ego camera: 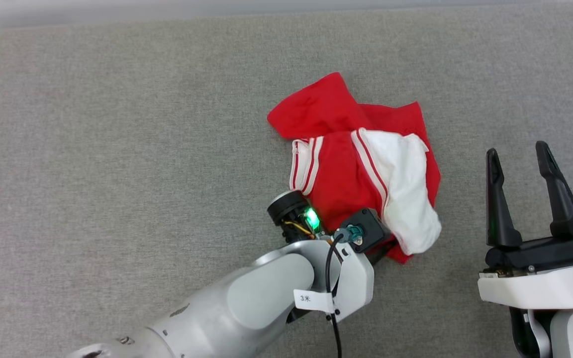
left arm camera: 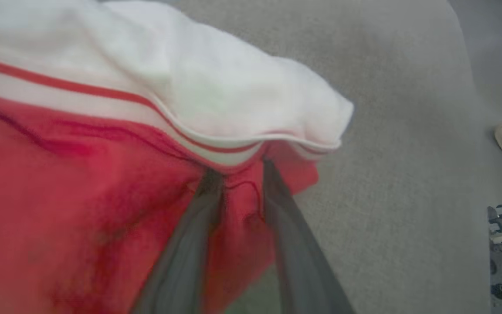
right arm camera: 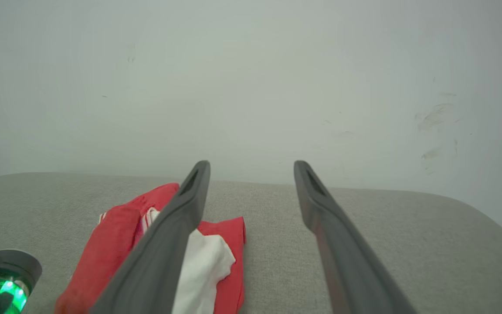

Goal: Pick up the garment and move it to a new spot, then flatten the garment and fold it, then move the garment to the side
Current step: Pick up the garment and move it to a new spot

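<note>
Head view shows the garment (ego camera: 346,169) crumpled on the grey surface (ego camera: 117,149), with the right gripper (ego camera: 518,154) spread wide and empty beside it. The left gripper (left arm camera: 238,168) has red cloth between its fingers, but whether they pinch it I cannot tell. This looks like the pick-and-move step; the left gripper is opening, and next comes flattening.

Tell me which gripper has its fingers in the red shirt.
The left gripper: its dark fingers reach into the crumpled red-and-white soft fabric T-shirt; the right gripper stands open, apart from it.
</note>
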Controlling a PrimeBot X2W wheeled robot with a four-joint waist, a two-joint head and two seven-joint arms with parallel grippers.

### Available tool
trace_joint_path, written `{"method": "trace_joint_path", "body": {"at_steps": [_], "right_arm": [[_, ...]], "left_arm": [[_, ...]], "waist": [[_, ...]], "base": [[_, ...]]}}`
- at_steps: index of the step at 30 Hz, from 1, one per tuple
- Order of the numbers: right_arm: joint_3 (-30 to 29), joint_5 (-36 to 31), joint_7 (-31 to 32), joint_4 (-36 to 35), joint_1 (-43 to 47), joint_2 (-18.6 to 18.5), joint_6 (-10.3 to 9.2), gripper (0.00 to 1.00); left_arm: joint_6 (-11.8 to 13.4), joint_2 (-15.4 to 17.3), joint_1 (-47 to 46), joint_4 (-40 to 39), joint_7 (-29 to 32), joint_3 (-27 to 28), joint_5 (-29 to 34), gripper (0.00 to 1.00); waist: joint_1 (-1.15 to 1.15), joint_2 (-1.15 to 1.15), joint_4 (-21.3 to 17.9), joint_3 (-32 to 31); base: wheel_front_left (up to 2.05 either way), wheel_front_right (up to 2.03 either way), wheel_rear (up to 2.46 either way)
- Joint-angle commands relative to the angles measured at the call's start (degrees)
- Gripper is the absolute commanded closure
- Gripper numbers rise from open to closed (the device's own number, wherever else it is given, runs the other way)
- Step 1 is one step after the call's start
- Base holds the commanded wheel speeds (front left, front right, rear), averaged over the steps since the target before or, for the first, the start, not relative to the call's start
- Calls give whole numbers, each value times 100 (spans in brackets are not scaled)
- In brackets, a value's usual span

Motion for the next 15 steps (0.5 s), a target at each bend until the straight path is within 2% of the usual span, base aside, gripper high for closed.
{"method": "trace_joint_path", "body": {"at_steps": [1,9,15], "right_arm": [[-19,6,-11,31,75,18,-4,0],[-84,5,-10,211,262,18,-4,0],[-124,-14,-11,319,417,17,-4,0]], "left_arm": [[33,-25,-124,33,-176,15,64,0],[522,12,-171,-66,-1028,477,58,0],[1145,351,34,-581,-1230,1066,204,0]], "waist": [[0,0,30,-69],[0,0,145,-505],[0,0,247,-801]], "base": [[0,0,0],[0,0,0],[0,0,0]]}}
